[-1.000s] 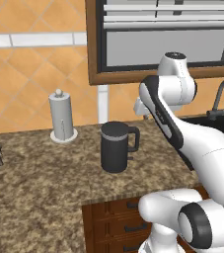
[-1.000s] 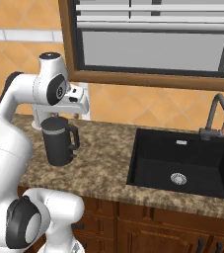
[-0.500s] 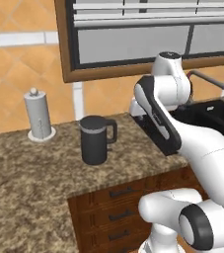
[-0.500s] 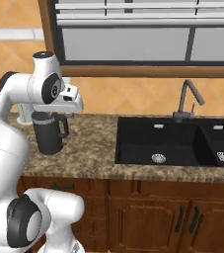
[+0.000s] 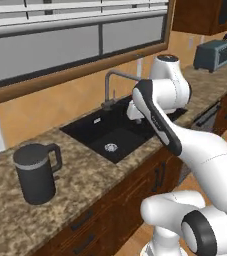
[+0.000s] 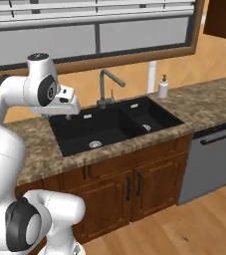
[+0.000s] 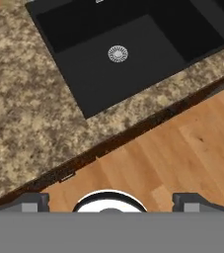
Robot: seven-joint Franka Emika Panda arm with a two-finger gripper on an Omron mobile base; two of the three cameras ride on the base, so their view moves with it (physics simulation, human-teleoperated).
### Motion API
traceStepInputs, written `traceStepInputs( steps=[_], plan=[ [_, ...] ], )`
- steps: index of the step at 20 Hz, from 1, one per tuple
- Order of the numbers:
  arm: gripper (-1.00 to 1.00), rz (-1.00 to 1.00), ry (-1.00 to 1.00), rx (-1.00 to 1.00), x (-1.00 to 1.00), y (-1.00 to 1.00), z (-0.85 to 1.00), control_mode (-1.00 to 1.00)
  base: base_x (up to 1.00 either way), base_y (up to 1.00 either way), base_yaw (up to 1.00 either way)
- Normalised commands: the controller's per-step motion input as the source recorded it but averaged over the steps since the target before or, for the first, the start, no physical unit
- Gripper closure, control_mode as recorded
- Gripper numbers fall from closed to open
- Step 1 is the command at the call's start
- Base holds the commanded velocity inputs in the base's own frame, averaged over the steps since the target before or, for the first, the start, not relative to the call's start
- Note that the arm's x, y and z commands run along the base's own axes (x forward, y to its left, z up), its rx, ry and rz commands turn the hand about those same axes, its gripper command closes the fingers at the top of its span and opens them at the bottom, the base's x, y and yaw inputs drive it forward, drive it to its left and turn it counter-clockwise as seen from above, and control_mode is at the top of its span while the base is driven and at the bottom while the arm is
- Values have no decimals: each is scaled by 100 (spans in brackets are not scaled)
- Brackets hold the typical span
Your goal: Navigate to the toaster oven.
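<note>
A slate blue-grey toaster oven (image 5: 213,54) with a dark front sits on a speckled brown-and-tan granite table (image 5: 90,180), beside a matte black sink (image 6: 109,127) with a grey faucet (image 6: 107,85). A dark charcoal kettle (image 5: 35,173) carries a lighter grey band. Cabinets (image 6: 134,184) are reddish-brown wood; the floor (image 7: 182,148) is pale honey-toned planks; the soap bottle (image 6: 163,87) is white.
</note>
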Motion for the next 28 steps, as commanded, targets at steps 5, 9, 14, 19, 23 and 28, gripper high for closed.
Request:
traceStepInputs(
  steps=[5,9,14,19,23,28],
  plan=[
    [-100,0,0,0,0,0,0,100,7,-9,-77],
    [-100,0,0,0,0,0,0,100,17,-12,-76],
    [-100,0,0,0,0,0,0,100,20,-9,-72],
    [-100,0,0,0,0,0,0,100,14,-9,-19],
    [-100,0,0,0,0,0,0,100,28,-31,-7],
    [-100,0,0,0,0,0,0,100,27,-38,-12]
  ],
)
